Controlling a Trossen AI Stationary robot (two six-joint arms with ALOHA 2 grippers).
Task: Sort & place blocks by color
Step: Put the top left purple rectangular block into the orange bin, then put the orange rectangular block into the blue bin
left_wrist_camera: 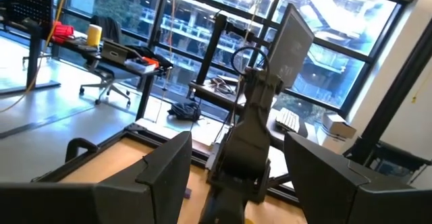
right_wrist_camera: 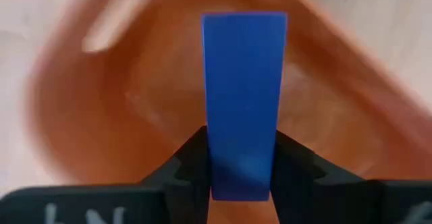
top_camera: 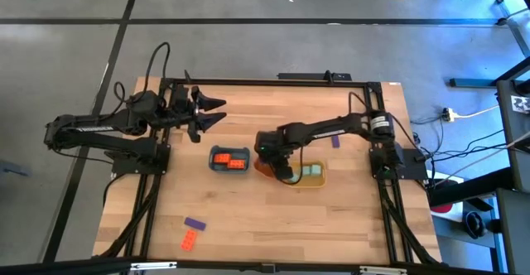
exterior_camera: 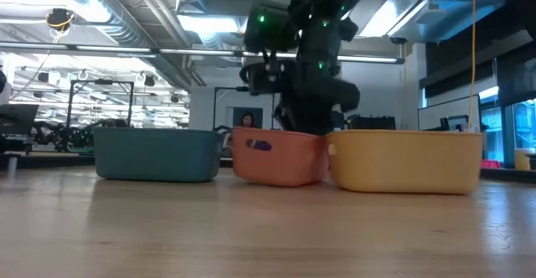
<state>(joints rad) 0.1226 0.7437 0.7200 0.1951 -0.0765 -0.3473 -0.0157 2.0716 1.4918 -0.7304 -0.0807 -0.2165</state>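
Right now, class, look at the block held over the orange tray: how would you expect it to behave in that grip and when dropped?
The purple block looks stiff: its edges stay straight between the right gripper fingers. Small beside the orange tray, it is probably light. With flat faces it should land and settle, not roll, though it might bounce.

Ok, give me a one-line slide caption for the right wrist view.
Right gripper holds a flat purple-blue block upright over the rounded orange plastic tray.
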